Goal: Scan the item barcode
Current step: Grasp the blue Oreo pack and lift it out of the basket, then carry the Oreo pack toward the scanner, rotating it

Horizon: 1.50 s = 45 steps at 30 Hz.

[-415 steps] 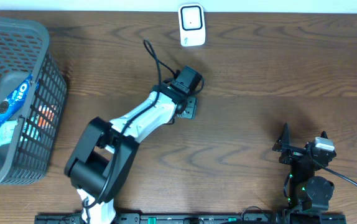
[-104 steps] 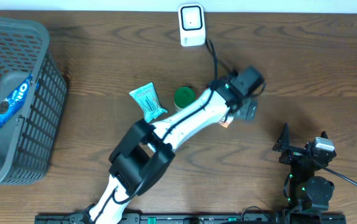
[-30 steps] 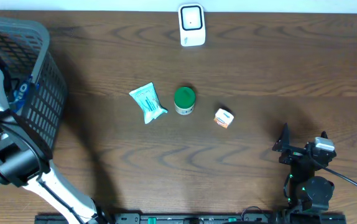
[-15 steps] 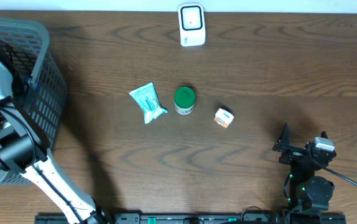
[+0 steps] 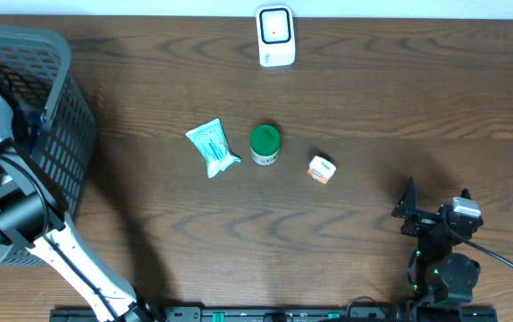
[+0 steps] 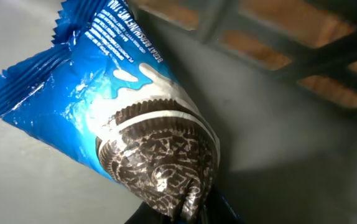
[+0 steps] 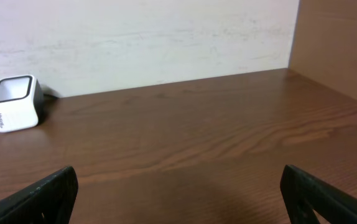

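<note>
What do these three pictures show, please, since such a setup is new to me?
Two robot arms sit at a wooden table, each ending in a two-fingered claw. One picture looks down from above; the others come from wrist cameras. On the table lie a teal packet, a green-lidded tub and a small box, with a white scanner at the far edge. The left claw, inside a grey basket, is shut on a blue cookie packet. The right claw is open and empty.

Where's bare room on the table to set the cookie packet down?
Bare wood right of the scanner, and between the scanner and the basket. Crowded: the middle row of teal packet, green jar and small box.
</note>
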{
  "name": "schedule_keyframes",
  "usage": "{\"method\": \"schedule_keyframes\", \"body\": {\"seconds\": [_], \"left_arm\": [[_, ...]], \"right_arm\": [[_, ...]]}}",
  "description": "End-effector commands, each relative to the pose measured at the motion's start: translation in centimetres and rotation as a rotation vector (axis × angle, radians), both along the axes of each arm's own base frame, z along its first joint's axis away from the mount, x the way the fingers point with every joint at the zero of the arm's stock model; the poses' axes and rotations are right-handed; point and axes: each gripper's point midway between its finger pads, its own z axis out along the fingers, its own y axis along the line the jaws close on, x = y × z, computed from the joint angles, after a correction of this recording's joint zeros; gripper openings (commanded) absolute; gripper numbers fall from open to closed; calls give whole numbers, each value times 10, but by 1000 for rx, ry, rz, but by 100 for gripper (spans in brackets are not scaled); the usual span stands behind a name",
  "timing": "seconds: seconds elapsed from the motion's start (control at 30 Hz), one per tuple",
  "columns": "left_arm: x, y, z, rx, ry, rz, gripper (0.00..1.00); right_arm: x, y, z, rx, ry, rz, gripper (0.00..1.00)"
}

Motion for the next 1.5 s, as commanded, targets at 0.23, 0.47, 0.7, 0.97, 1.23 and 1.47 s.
{"method": "schedule_keyframes", "body": {"seconds": [0.23, 0.47, 0.7, 0.97, 1.23, 1.47], "left_arm": [[-17, -10, 150, 125, -163, -121, 7], [-58, -63, 327, 329, -539, -191, 7], [-34, -206, 392, 193, -830, -624, 7], [-2, -395, 342, -48, -687, -1222, 7], [-7, -515, 259, -483, -498, -1480, 7], [-30, -578, 229, -1093, -429, -1479, 7]], "right_arm": [[0, -1, 0, 5, -2, -1, 99], [0, -1, 0, 5, -2, -1, 99], [0, -1, 0, 5, -1, -1, 99], [0, -1, 0, 5, -2, -1, 99], [0, -1, 0, 5, -1, -1, 99], [0, -1, 0, 5, -1, -1, 99]]}}
